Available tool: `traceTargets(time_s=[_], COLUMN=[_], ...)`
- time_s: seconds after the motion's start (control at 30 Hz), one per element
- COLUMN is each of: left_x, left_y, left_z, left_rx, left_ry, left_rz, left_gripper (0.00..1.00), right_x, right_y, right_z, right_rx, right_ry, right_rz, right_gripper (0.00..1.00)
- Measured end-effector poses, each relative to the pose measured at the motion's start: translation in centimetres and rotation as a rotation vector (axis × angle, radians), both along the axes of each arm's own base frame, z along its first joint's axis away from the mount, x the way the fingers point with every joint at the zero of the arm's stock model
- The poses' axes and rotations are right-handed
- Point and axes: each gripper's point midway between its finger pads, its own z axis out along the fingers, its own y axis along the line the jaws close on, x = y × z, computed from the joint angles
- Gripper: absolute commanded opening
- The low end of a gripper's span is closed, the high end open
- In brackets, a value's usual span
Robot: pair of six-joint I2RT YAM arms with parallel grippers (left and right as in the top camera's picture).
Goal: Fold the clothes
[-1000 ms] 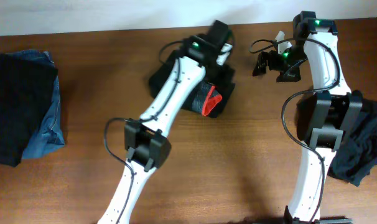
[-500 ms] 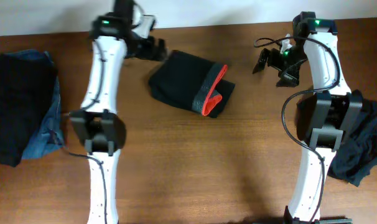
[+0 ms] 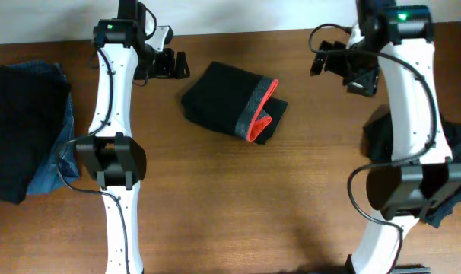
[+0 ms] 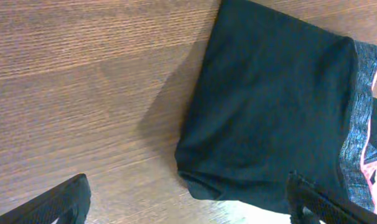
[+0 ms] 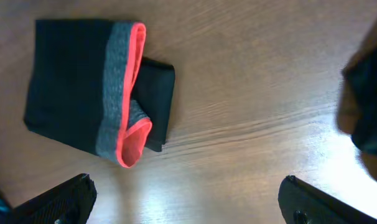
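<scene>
Left tool point(image 3: 177, 65): jaws spread wide, holding nothing; it hangs near the far edge of the tabletop point(image 3: 238, 198), just left of the folded trousers point(image 3: 232, 101) and clear of them. A second ago this arm lay across that bundle with the tool at its far side; it has since swung away toward the far-left corner.

Right tool point(image 3: 319, 61): jaws likewise wide apart and empty; it has drawn slightly back toward the far edge, well apart from the bundle.

Folded trousers: a compact black rectangle at the far centre of the tabletop, grey waistband with red edging on the side facing the right edge; position unchanged through the withdrawal; neither wrist view shows any finger touching cloth.

Remaining clothes: a flat stack of black and denim point(image 3: 25, 129) at the left edge; a loose dark heap point(image 3: 460, 164) at the right edge, partly behind the right arm.

Assessment: the open jaws and retreat indicate this garment's folding is complete; it probably still needs moving to the left-edge stack, and the right-edge heap appears unfolded.
</scene>
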Motion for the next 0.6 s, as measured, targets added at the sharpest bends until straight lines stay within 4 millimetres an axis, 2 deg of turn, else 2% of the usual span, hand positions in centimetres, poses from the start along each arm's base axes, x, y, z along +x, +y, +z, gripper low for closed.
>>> traceTargets(time_s=[0.07,0.3,0.4,0.6], left_x=[0.4,0.1,0.1,-0.4], left_y=[-0.3,-2.3,-2.7,-3.3], left_z=[0.2,0.3,-1.4,-6.2], left_rx=[-0.003,-0.037,-0.052,-0.085], left_ry=[-0.027,-0.077,-0.062,0.006], left_rz=[-0.02,-0.194,-0.234,-0.3], left_gripper=[0.99,0.99,0.99,0.99], right_x=[-0.6,-1.3,-1.3,-1.0], right_y=[-0.1,-0.1,-0.1,0.0], right_z=[0.0,-0.5,-0.5,-0.5], right_rx=[0.004,0.003,-0.002,-0.006], right_ry=[0.025,0.065,0.062,0.046], right_rz=[-0.017,-0.009,0.008,0.028], right_gripper=[0.99,0.99,0.99,0.99])
